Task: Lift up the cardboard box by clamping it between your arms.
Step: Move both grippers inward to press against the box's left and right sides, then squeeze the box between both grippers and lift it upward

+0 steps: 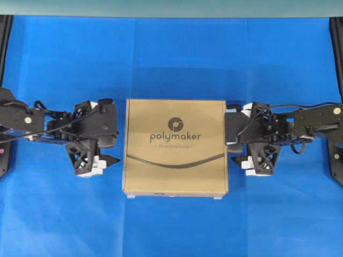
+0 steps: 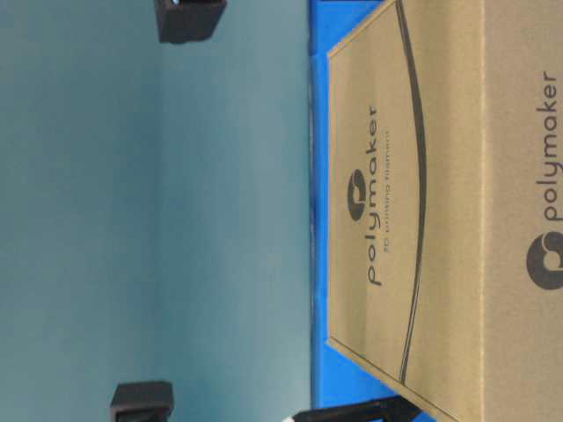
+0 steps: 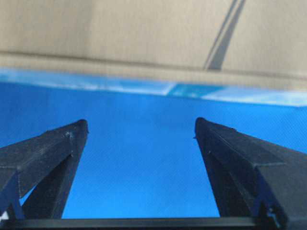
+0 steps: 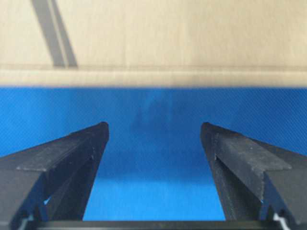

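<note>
Cardboard box (image 1: pixel 175 147): flat, square, lying mid-table on blue cloth (image 1: pixel 171 59), likely stiff, light, smooth-sided. Clamp at opposite side walls. Left gripper (image 3: pixel 140 125) and right gripper (image 4: pixel 154 127): fingers spread, empty, flanking box, apparently just short of contact

Quick count: one cardboard box (image 1: pixel 175 147) on the blue bench (image 1: pixel 171 59), and two arms, so one left tool (image 1: pixel 114 144) and one right tool (image 1: pixel 231 144), two fingers apiece. The table-level view has two dark blocks up top and bottom, maybe mounts, hard to tell.
</note>
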You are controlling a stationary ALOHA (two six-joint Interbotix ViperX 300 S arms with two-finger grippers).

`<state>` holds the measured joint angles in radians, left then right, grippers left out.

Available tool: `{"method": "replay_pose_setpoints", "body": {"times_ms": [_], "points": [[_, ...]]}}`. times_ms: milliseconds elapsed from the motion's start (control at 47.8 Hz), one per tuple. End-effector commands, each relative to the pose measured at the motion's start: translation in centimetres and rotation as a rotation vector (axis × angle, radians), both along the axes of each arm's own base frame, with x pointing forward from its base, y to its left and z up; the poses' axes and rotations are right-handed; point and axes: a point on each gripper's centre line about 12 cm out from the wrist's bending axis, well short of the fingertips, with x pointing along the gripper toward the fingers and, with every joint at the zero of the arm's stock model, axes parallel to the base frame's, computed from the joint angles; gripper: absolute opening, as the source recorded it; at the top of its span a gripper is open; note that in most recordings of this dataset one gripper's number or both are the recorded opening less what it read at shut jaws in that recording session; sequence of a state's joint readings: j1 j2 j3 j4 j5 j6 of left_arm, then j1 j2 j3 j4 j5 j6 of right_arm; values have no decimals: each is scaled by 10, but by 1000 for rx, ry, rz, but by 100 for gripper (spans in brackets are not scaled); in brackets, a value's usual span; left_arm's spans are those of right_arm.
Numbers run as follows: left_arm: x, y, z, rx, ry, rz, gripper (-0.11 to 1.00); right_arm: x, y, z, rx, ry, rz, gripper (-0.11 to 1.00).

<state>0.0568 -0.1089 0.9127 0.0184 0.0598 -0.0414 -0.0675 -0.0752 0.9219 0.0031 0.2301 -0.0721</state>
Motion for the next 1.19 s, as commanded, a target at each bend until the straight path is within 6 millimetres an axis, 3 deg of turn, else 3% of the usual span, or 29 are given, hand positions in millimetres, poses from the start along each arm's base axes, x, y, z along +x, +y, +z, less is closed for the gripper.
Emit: {"method": "replay_pose_setpoints", "body": {"times_ms": [0,356,754,1005,1172], "points": [[9,2,6,6,-26,0,87,10,0,6,-4,-31,6,99],[21,6,1,6,-10,8,87,32,-1,1,-8,-26,16,99],[34,7,10,6,2,9,87,33,3,0,2,-19,13,99],[38,8,18,8,-1,11,87,35,3,5,7,-19,8,99],[38,8,28,9,-29,10,87,39,3,18,14,-44,-1,99]]}}
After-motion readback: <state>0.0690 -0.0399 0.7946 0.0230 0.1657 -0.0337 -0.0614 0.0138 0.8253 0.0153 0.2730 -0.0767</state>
